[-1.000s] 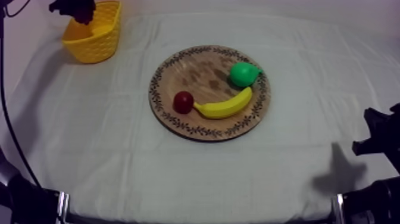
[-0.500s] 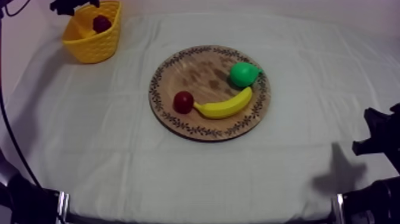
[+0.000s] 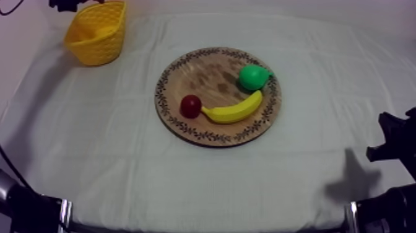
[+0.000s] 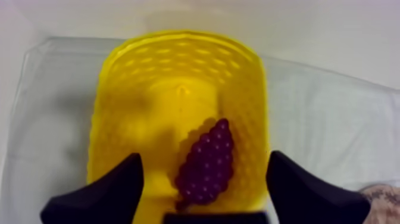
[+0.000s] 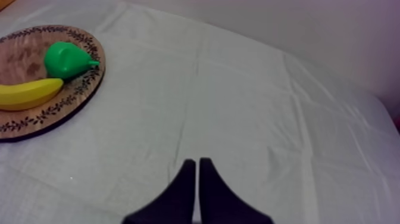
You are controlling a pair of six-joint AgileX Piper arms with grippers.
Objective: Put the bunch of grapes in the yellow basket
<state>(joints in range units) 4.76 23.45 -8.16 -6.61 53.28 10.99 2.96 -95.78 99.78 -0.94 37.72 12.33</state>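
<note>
1. The bunch of grapes [image 4: 208,170] lies inside the yellow basket [image 4: 178,39], on its floor close to one side wall
2. The left gripper [image 4: 205,158] hangs over the basket's open mouth, its claw spread wide and holding nothing; the grapes lie below it, between the two black fingers [image 4: 113,190]
3. Seen from above, the basket stands at 10 o'clock from the round wooden board [image 3: 198,74], well apart from it
4. On the board the pear [image 3: 254,77] sits at 2 o'clock, the banana [image 3: 234,110] at 5 o'clock and the small red fruit [image 3: 190,106] at 8 o'clock, touching the banana's end
5. The right gripper [image 5: 197,164] sits at 4 o'clock from the board, over bare grey-white cloth [image 5: 238,89], its claw pressed into a narrow wedge with nothing in it
</note>
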